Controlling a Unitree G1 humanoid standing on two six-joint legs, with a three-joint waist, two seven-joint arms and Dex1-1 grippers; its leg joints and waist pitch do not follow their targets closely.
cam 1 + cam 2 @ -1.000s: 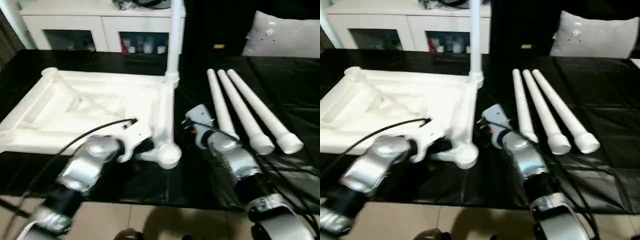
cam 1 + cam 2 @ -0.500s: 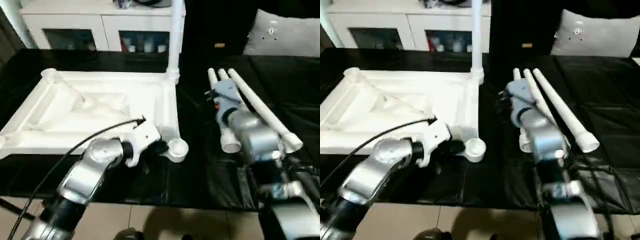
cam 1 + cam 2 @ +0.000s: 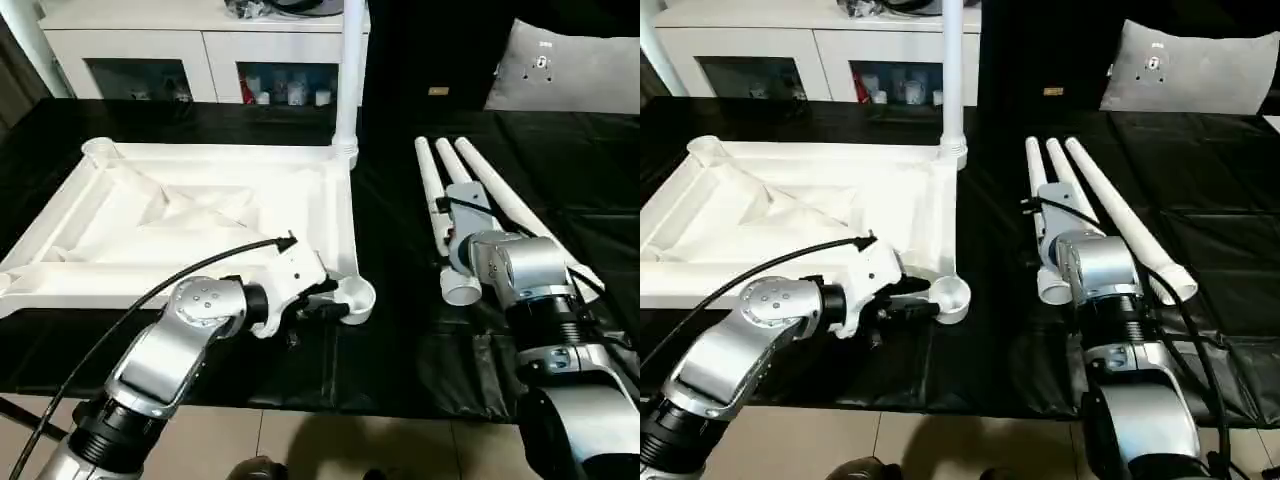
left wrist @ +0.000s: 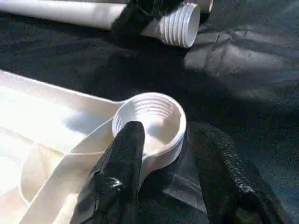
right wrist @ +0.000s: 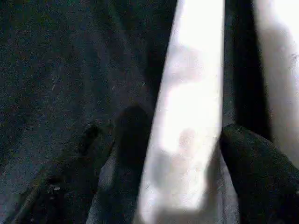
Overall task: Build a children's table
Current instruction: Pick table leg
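Nearest you: your left gripper (image 4: pixel 163 154) sits at the near right corner socket (image 3: pixel 355 297) of the table top (image 3: pixel 200 215). Its two black fingers are parted, one on either side of the socket's round threaded rim, not clamped; from the wrist view one finger (image 4: pixel 124 154) overlaps the rim, and you cannot tell if it touches. The fingers look matte and slightly textured. A black cable (image 3: pixel 190 270) arcs over the silver forearm.

Your right gripper (image 5: pixel 182 154) is down over the nearest of three loose legs (image 3: pixel 440 220). Fingers stand wide apart, straddling the smooth white tube, not yet closed on it.

Table top: white plastic, lying upside down on the black cloth (image 3: pixel 400 340), rectangular, with raised edge walls and diagonal cross-brace ribs inside. Round sockets at the corners; the far left one (image 3: pixel 97 149) is an open ring.

The three loose legs lie side by side just right of the top, long tapered round tubes, thick ribbed screw ends (image 4: pixel 180 25) toward you, thin ends away. A fourth leg (image 3: pixel 348 80) stands upright in the far right corner socket.

The cloth is glossy and creased.

Far: white cabinet (image 3: pixel 200 55) with glazed shelf fronts behind the table, grey pillow (image 3: pixel 570 65) at far right.
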